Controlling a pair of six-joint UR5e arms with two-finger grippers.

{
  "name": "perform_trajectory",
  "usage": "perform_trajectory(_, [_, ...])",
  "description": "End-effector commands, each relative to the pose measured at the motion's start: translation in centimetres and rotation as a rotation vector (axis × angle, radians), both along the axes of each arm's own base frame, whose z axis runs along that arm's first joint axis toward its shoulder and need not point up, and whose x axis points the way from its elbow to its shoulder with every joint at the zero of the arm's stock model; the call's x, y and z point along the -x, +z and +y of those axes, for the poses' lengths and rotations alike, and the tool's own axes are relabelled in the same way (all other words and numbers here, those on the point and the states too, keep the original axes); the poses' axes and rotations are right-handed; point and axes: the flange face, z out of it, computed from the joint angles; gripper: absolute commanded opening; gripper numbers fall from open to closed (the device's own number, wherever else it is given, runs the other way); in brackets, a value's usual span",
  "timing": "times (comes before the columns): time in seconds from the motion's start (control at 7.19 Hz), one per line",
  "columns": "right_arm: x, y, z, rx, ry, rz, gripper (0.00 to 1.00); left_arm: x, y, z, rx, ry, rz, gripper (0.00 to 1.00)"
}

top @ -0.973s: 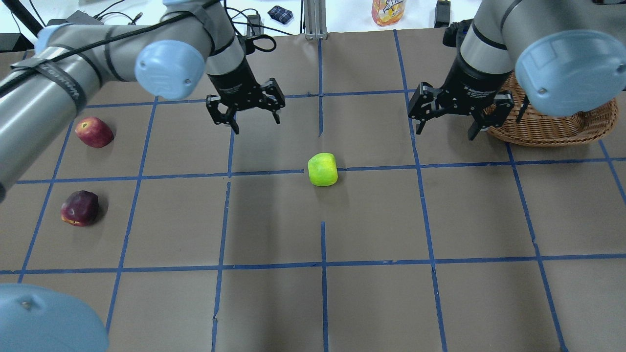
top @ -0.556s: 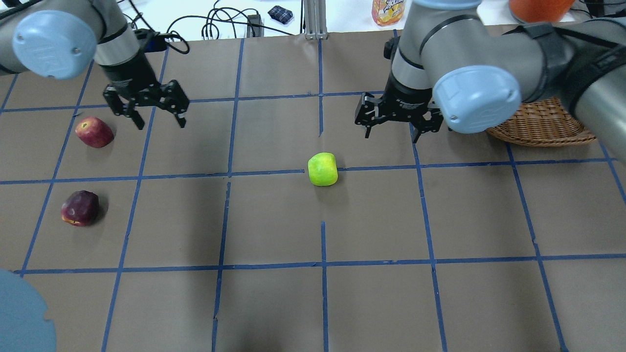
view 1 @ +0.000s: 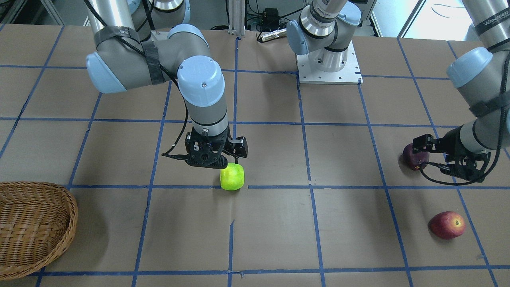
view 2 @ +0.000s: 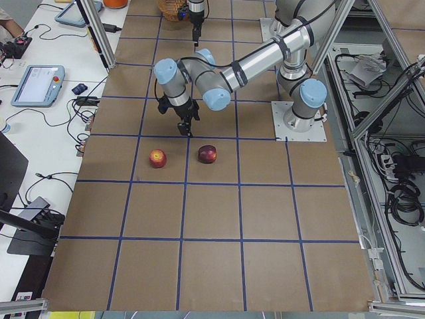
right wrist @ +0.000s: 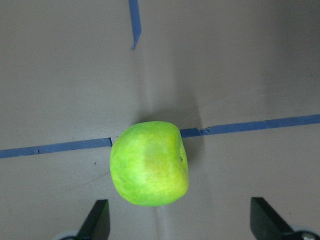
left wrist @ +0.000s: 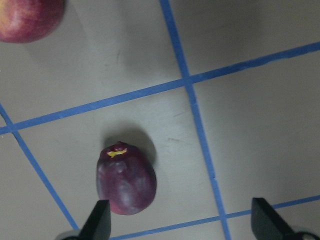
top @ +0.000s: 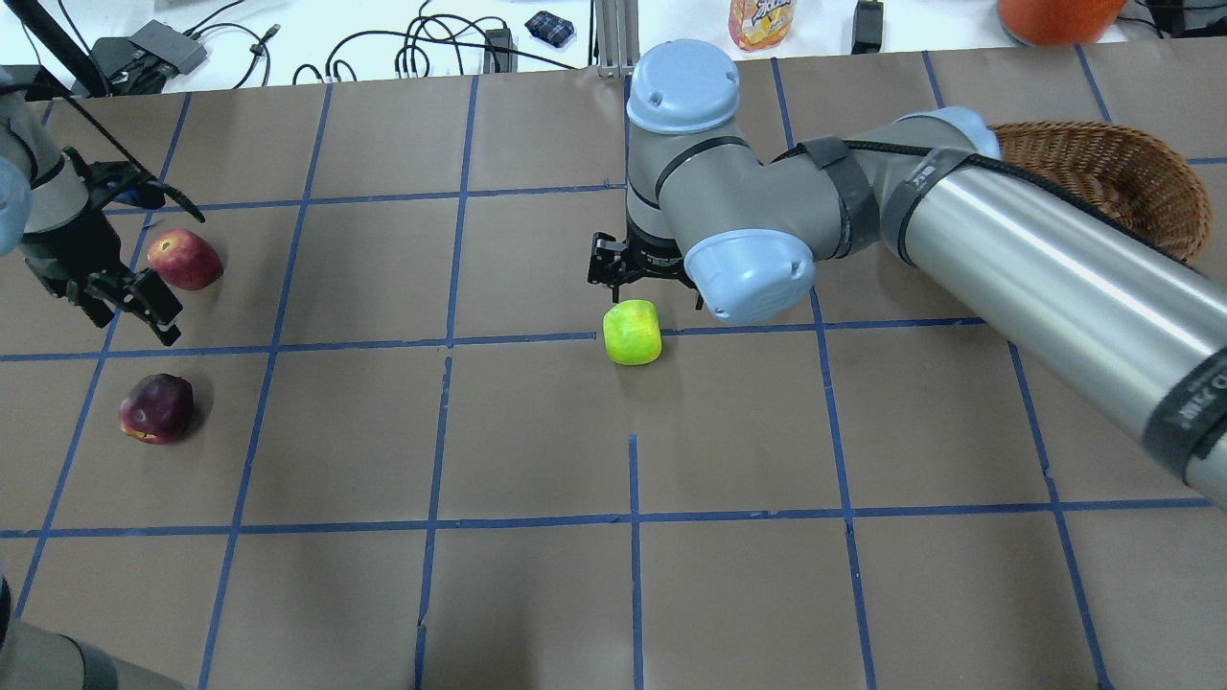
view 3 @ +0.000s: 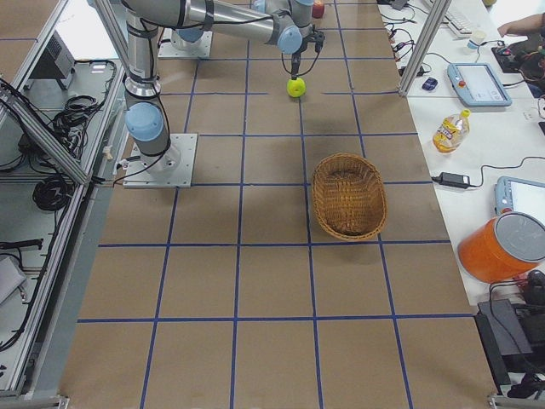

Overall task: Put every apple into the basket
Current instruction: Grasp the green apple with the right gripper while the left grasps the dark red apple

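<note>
The yellow-green apple (top: 632,333) lies on the middle of the table. My right gripper (view 1: 217,161) hangs open just above and behind it. In the right wrist view the apple (right wrist: 149,164) sits between the fingertips (right wrist: 97,220), nearer the left one. The maroon apple (top: 156,408) and the red apple (top: 184,259) lie at the overhead view's left. My left gripper (top: 129,311) is open and empty above the table between them. The maroon apple (left wrist: 126,180) is close to its left finger in the left wrist view. The wicker basket (top: 1112,172) stands empty at the far right.
A juice bottle (top: 762,21), an orange container (top: 1054,14) and cables lie beyond the table's far edge. The right arm's long forearm (top: 1035,259) crosses above the table in front of the basket. The arms' base plate (view 1: 328,65) is on the robot's side.
The right gripper has swung away from the basket to above the green apple. The left gripper has moved to the far left, between the red and maroon apples. No apple has moved.
</note>
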Motion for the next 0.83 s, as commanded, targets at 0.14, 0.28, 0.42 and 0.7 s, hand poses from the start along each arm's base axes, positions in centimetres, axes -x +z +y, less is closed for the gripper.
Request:
perform_trajectory(0.14, [-3.4,-6.2,-0.2,-0.011,0.048,0.006,1.0,-2.2,-7.2,4.1,-0.053,0.012,-0.017,1.0])
perform_trajectory(0.28, [-3.5,-7.4,-0.2,-0.029,0.051,0.013,1.0,-2.1,-8.3,4.1,-0.068,0.014,-0.001,1.0])
perform_trajectory(0.42, [-3.4,-8.5,-0.2,-0.03,0.051,0.019,1.0,-2.1,-9.9,4.4,-0.102,0.007,0.009,1.0])
perform_trajectory(0.7, [-3.1,-8.6,-0.4,-0.02,0.047,0.046,0.15,-2.2,-10.2,4.1,-0.102,0.002,0.009,0.79])
